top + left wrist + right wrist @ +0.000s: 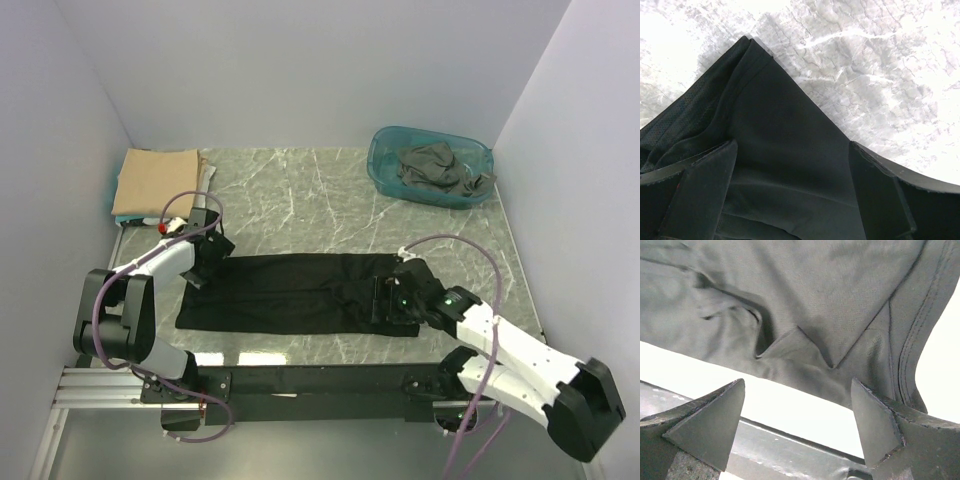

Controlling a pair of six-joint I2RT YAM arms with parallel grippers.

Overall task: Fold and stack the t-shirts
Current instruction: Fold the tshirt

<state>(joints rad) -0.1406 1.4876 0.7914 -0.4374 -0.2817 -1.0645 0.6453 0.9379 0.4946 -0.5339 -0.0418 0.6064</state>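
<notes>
**Bench Layout and Hand State: T-Shirt Folding Station**

1. The bench (300,190) has a grey-green marbled top and carries all the items listed below.

2. The black t-shirt (290,290) lies flat on the bench at the centre, near the arm bases. It is folded into a long band running left to right. In the left wrist view one of its corners (785,150) points away from the camera, with bare bench surface beyond it.

3. The tub (376,165) is translucent teal plastic. It stands at the far right corner of the bench, well apart from the black t-shirt.

4. The dark grey t-shirt (432,165) lies crumpled inside the tub. Part of the cloth hangs over the tub's right rim.

5. The tan t-shirt (155,180) lies folded at the far left corner of the bench.

6. The left hand (212,258) (792,150) is over the far left corner of the black t-shirt, with its fingers spread wide.

7. The right hand (392,300) (797,385) is over the right end of the black t-shirt, also with its fingers spread. Whether either hand touches the cloth cannot be told.
</notes>
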